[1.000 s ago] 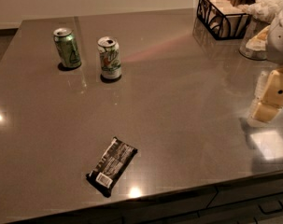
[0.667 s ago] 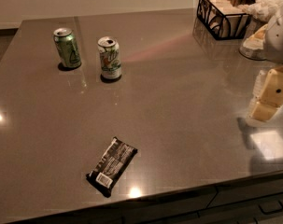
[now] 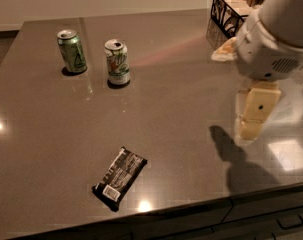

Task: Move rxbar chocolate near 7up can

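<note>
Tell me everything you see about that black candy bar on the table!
The rxbar chocolate is a flat black wrapper with pale print and a white barcode label at its near end. It lies flat and slanted on the grey table, near the front edge. Only the table touches it; the gripper hangs well off to the right.

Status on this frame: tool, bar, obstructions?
Tool right side, over counter, well apart from rxbar chocolate. Bar flat near front edge, ungrasped. 7up can upright, back left, green can beside it. Nothing between bar and 7up can.
</note>
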